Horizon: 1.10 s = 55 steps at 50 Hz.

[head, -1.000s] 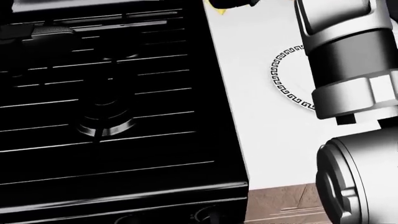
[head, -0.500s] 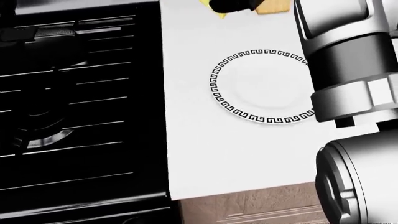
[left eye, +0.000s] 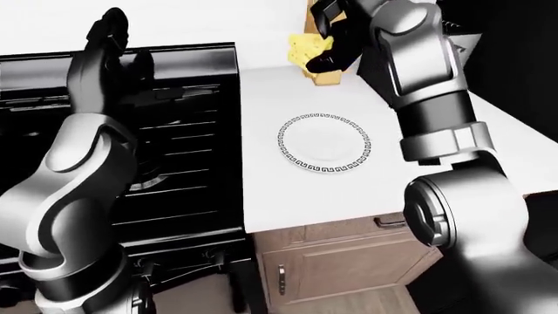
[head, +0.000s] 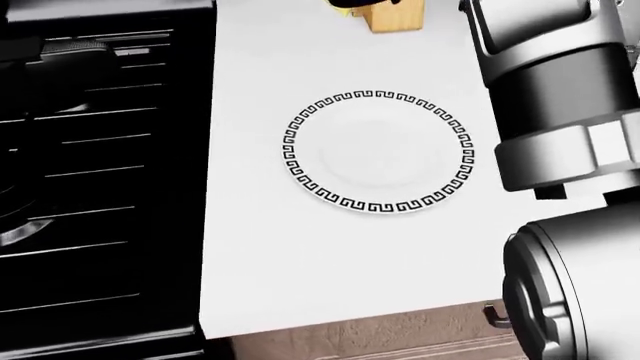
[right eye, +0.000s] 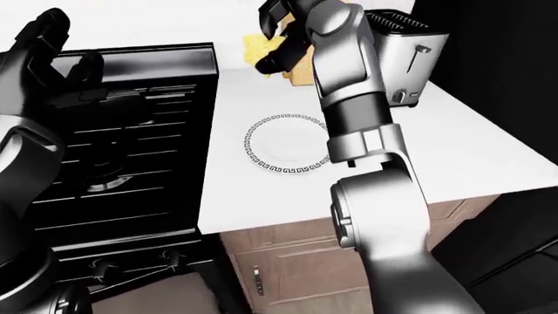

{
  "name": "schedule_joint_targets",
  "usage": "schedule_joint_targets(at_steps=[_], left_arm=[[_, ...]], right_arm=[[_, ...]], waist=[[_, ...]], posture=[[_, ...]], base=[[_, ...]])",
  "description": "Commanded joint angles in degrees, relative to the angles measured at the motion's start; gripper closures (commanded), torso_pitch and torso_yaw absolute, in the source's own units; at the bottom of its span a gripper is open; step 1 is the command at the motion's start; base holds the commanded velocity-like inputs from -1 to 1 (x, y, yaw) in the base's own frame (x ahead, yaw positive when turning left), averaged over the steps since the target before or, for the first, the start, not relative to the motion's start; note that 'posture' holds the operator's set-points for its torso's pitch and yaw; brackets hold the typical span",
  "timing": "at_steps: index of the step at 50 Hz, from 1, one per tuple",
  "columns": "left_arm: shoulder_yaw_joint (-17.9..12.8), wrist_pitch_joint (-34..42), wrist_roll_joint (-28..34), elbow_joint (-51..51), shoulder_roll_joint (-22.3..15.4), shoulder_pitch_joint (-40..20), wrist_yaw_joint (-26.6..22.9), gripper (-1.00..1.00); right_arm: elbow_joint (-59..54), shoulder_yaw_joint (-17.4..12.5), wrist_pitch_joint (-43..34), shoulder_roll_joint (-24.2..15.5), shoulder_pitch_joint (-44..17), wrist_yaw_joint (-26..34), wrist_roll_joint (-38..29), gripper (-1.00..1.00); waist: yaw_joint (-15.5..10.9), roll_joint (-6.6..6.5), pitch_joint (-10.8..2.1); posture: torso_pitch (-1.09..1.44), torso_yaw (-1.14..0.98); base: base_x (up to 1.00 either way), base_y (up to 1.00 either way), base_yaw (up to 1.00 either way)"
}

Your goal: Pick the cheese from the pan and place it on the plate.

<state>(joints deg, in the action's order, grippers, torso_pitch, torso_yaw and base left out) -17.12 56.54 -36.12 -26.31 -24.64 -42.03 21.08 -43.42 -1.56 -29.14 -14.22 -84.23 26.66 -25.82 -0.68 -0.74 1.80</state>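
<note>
My right hand [left eye: 327, 36] is shut on the yellow cheese [left eye: 304, 50] and holds it in the air above the white counter [left eye: 261, 196], up and beyond the plate. The white plate [head: 378, 152] with a black key-pattern rim lies on the counter, empty; it also shows in the left-eye view [left eye: 324, 144]. My left hand [left eye: 112, 29] is raised over the black stove [left eye: 183, 150] at the left, fingers spread and empty. The pan is not clearly visible on the dark stove.
A wooden block [head: 392, 15] stands on the counter past the plate, behind the cheese. A silver toaster [right eye: 401, 55] stands at the counter's right. Wooden cabinet doors [left eye: 340, 261] lie below the counter edge.
The head view has shifted right: the stove takes up less of the picture and the whole plate now shows. The cheese sits at the top edge, nearly out of that view.
</note>
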Motion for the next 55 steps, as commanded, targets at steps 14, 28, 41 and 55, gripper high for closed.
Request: schedule_joint_targets(at_steps=[14, 28, 41, 55], left_arm=[[-0.35, -0.87, -1.07, -2.03, -0.65, -1.87, 0.23, -1.00], [-0.09, -1.33, -1.06, -1.70, -0.73, -1.79, 0.25, -1.00], [0.04, -1.63, -0.79, -1.69, -0.56, -1.48, 0.00, -1.00], [0.10, -1.47, -0.62, -1.56, -0.46, -1.73, -0.10, -1.00]], right_arm=[[2.67, -0.75, 0.53, -0.87, -1.41, -1.38, -0.30, 1.00], [2.92, -0.69, 0.55, -0.87, -1.26, -1.00, -0.42, 1.00], [2.82, 0.12, 2.46, -1.53, -0.53, -1.41, -2.11, 1.00], [9.29, 0.08, 2.26, -2.97, 3.09, 2.51, -7.36, 1.00]], waist=[[0.74, 2.24, 1.42], [1.63, 1.01, 1.48], [1.86, -1.08, -0.10], [1.12, -1.10, -0.39]], posture=[[0.00, 0.00], [0.00, 0.00], [0.00, 0.00], [0.00, 0.00]], base=[[0.00, -0.07, 0.00], [0.00, 0.00, 0.00], [0.00, 0.00, 0.00], [0.00, 0.00, 0.00]])
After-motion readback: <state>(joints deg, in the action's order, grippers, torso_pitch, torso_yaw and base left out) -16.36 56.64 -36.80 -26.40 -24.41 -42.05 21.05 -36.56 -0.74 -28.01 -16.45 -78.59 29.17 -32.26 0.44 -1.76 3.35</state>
